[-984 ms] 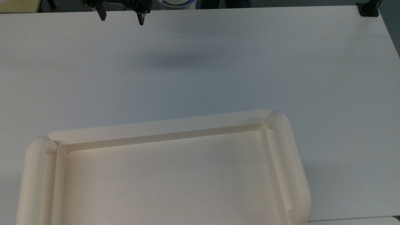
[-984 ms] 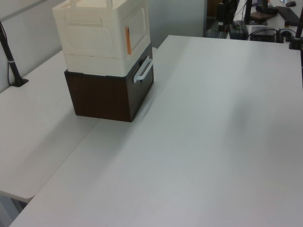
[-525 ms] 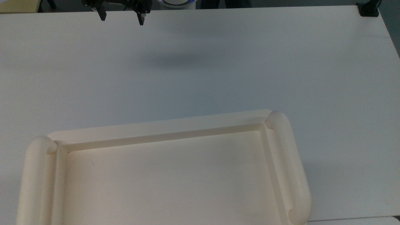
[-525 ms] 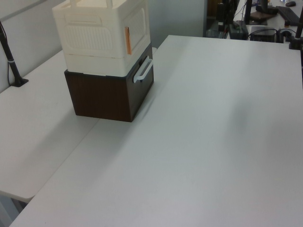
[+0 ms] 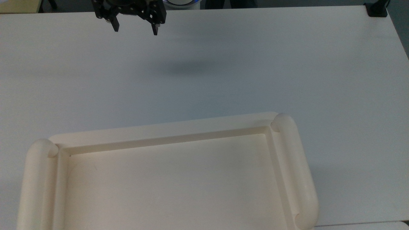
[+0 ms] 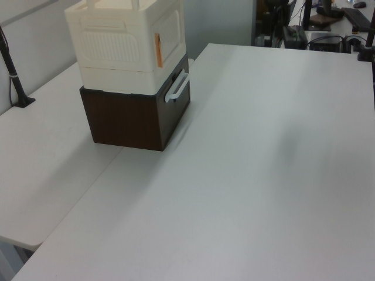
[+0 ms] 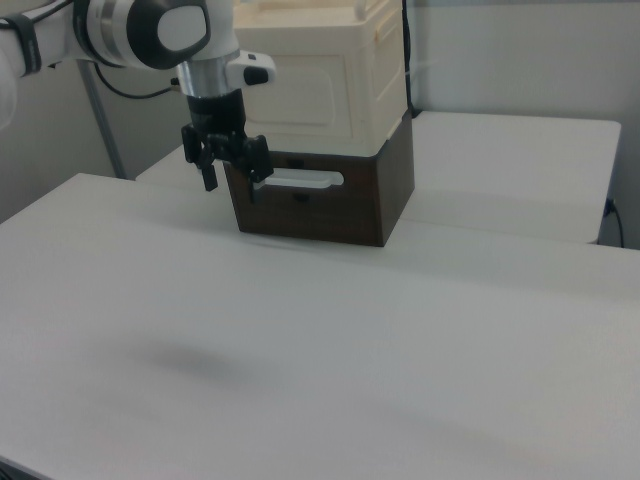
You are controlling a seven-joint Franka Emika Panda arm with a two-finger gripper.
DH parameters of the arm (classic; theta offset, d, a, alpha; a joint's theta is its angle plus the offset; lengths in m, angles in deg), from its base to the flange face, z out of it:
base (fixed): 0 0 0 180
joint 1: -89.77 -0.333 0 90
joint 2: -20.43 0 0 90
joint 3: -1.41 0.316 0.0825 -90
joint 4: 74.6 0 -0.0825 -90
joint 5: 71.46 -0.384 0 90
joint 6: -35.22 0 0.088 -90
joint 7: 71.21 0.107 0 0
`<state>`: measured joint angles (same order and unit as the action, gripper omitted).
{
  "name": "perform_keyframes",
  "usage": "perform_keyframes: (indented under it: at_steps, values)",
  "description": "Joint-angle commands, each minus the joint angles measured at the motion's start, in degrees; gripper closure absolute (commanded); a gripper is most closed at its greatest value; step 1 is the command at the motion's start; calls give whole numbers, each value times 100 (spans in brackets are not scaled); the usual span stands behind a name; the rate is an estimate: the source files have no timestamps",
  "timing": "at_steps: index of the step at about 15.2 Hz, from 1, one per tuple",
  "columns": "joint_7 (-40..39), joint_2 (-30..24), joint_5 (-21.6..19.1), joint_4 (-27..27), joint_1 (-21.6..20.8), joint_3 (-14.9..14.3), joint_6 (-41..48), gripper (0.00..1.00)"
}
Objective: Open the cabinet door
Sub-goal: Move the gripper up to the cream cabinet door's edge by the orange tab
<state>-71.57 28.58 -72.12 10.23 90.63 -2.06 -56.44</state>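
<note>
At the upper left of the top view, our gripper (image 5: pixel 135 29) is hanging above the white table (image 5: pixel 223 64) with its two black fingers spread wide and nothing between them. We are judging this to be the approach step: nothing is being touched yet, and the door (image 7: pixel 303 96) is sitting closed.

Toward the upper middle of the right view, the gripper (image 7: pixel 228 184) is showing in front of the cabinet, low against the dark brown base (image 7: pixel 330 205) and just beside the white bar handle (image 7: pixel 298 180) as that frame draws it; we cannot tell how much real gap is lying between them. The door is sitting above that, a cream-white panel with a raised rounded outline set flush in the cream upper box. In the upper left of the left view, the same door (image 6: pixel 167 30) is facing the frame's right, with an orange strip (image 6: pixel 157 43) running down one of its edges. Any knob is too small for us to make out.

For the next move, we are expecting to need to move across to the door panel, find a graspable edge or knob, close on it, and pull along the door's swing.
</note>
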Motion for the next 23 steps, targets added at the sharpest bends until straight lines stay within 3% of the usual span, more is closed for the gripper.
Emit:
perform_keyframes:
  at_steps: [1,6,10,14,19,23]
  values:
    - [124,169,15,-38,-385,-14,-605,0]
    - [133,248,-355,-37,-543,-14,-2012,0]
    - [133,643,-504,-432,-798,-6,-2759,0]
    - [167,1074,-540,-661,-1096,-6,-4200,0]
    - [221,1600,-522,-1363,-1316,-32,-4571,0]
    - [150,1777,-225,-1418,-1554,-85,-5001,7]
